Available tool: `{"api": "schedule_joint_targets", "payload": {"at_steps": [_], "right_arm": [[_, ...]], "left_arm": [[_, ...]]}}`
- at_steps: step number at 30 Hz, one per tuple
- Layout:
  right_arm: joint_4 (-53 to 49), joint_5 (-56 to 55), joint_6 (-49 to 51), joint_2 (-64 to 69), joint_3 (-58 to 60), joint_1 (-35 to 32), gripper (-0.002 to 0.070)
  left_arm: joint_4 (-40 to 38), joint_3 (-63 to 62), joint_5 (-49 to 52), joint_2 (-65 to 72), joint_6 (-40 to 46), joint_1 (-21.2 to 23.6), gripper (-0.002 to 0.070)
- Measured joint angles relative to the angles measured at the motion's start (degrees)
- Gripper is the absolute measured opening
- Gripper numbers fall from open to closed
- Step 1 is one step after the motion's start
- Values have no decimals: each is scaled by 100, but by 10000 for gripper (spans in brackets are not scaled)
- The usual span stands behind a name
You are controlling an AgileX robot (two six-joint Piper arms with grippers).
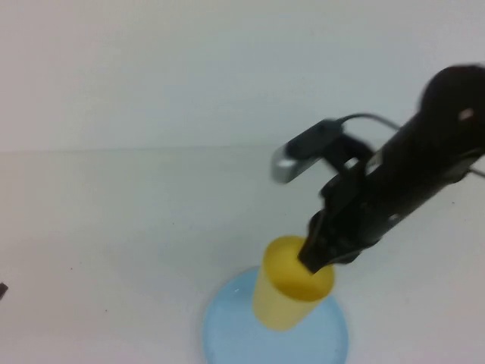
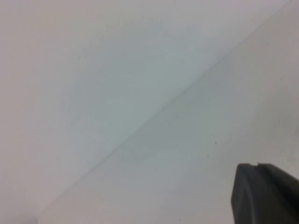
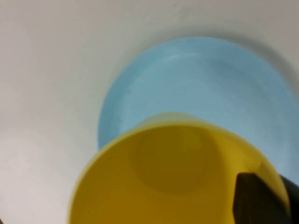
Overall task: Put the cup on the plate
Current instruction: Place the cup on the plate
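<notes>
Yellow plastic fills our right wrist view: the cup (image 3: 177, 177) sits clamped at its rim by the right gripper (image 1: 322, 254), 1 finger (image 3: 261, 200) inside the cup's mouth, jaws closed on the wall. We see the cup tilted over the light blue plate (image 1: 227, 334), though we cannot tell whether they touch. The left gripper (image 2: 264, 193) shows only a dark tip over the pale table (image 1: 114, 227); its jaws are shut on nothing. A plain wall (image 1: 189, 68) rises behind.
</notes>
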Motion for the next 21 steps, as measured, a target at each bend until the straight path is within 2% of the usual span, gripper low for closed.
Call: {"api": "schedule_joint_targets", "payload": {"at_steps": [3,8,14,21], "right_arm": [[-223,-118,318,438,-124,377,31],[-757,-161,846,1049,-388,646,31],[-1380,-204,1211,1441,-600,669,31],[-1501,-207,1473,1599,-617,669,31]], "left_arm": [[9,10,-106,0,-35,0,1],[9,10,-233,0,-91,0,1],[13,10,-248,0,-95,0,1],[23,10,-248,0,-105,0,1]]}}
